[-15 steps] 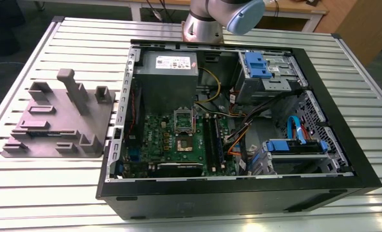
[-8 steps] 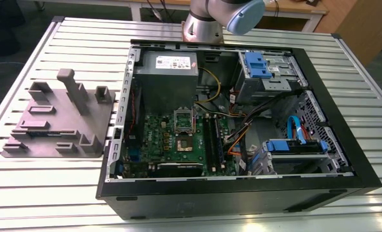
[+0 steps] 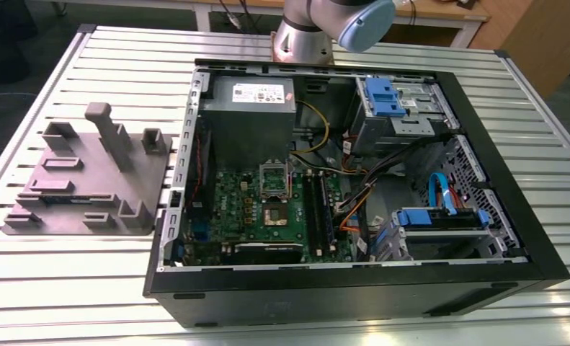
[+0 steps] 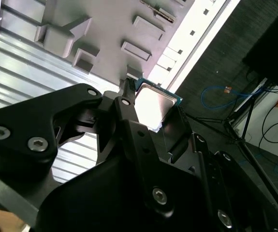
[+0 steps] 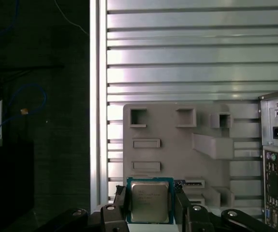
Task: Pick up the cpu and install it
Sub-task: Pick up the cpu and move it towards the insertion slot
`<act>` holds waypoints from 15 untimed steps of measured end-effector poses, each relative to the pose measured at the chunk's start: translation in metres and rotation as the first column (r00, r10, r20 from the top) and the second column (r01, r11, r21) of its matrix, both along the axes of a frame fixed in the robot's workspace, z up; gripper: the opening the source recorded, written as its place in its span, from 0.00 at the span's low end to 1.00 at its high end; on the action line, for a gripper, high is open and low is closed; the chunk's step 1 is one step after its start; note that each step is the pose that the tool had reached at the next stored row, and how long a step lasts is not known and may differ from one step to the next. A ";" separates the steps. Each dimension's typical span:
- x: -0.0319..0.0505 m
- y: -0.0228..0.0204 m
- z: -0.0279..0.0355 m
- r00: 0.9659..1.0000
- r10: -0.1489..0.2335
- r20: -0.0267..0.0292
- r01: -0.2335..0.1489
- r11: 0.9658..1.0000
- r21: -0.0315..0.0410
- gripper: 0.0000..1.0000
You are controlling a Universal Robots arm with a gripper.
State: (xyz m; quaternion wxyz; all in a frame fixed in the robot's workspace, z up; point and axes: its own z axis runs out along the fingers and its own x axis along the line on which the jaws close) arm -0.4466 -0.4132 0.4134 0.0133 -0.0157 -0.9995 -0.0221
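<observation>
The cpu [image 5: 150, 199], a small square chip with a silvery metal top and a green rim, sits between my gripper's [image 5: 151, 205] two black fingers [image 5: 120, 202], which are shut on its opposite edges. In the second wrist view the cpu [image 4: 154, 102] shows as a bright square clamped in the gripper [image 4: 153, 115]. It hangs well above the grey fixture tray [image 5: 168, 130], over the tray's edge. In the exterior view the motherboard [image 3: 265, 216] lies inside the open computer case [image 3: 362, 281], and its cpu socket [image 3: 275, 189] stands with its frame lifted.
The fixture tray [image 3: 83, 180] with upright posts lies on the slatted table [image 3: 63, 288] at the exterior view's left of the case. Inside the case are a grey power supply [image 3: 251, 108], blue drive brackets [image 3: 385, 97] and loose cables [image 3: 362, 194]. The arm's base [image 3: 304, 36] stands behind the case.
</observation>
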 end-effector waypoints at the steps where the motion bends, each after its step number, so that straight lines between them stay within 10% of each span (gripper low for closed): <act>1: 0.0024 0.0000 -0.0002 1.000 0.000 0.000 0.000 1.000 0.000 0.47; 15: 0.0647 -0.0001 -0.0017 1.000 0.000 0.000 0.000 1.000 0.000 0.47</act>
